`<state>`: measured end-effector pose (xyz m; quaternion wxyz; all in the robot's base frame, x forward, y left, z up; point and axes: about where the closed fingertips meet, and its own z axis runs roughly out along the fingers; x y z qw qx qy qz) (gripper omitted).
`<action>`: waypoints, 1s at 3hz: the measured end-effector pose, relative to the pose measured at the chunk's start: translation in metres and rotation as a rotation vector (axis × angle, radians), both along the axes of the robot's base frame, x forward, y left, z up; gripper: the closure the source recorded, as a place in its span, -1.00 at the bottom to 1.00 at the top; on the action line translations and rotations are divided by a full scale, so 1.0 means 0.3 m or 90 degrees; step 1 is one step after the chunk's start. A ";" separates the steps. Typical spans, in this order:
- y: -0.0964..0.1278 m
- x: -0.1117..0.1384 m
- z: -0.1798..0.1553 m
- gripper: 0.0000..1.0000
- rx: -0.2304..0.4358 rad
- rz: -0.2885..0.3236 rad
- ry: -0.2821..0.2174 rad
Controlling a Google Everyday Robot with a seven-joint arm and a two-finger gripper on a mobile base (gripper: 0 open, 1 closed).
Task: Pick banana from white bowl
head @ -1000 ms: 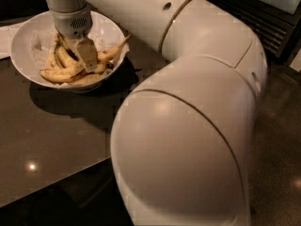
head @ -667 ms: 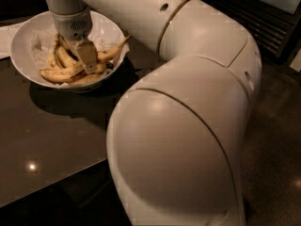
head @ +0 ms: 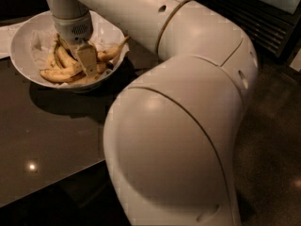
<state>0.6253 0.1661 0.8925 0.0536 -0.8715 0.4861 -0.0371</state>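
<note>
The white bowl (head: 21,55) stands at the upper left on a dark table, lined with crinkled white paper and holding several yellow bananas. A long curved banana (head: 59,74) lies along the bowl's near side. Another banana (head: 112,52) points right over the rim. My gripper (head: 80,60) reaches straight down into the middle of the pile and touches the bananas there. My wrist hides the bananas directly under it.
The dark glossy table (head: 47,135) carries the bowl, and its front edge runs diagonally at the lower left. A flat white sheet (head: 4,39) lies left of the bowl. My bulky arm (head: 178,126) fills the middle and right. Dark floor (head: 277,126) and a slatted cabinet (head: 263,18) are on the right.
My elbow and upper arm have shifted a little in the view. My gripper has stayed in the bowl among the bananas, perhaps slightly lower. The bowl has not moved.
</note>
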 end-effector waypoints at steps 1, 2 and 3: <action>-0.006 0.007 -0.015 -0.14 -0.002 -0.006 0.007; -0.012 0.014 -0.027 -0.14 -0.002 -0.009 0.013; -0.012 0.014 -0.027 0.21 -0.001 -0.009 0.013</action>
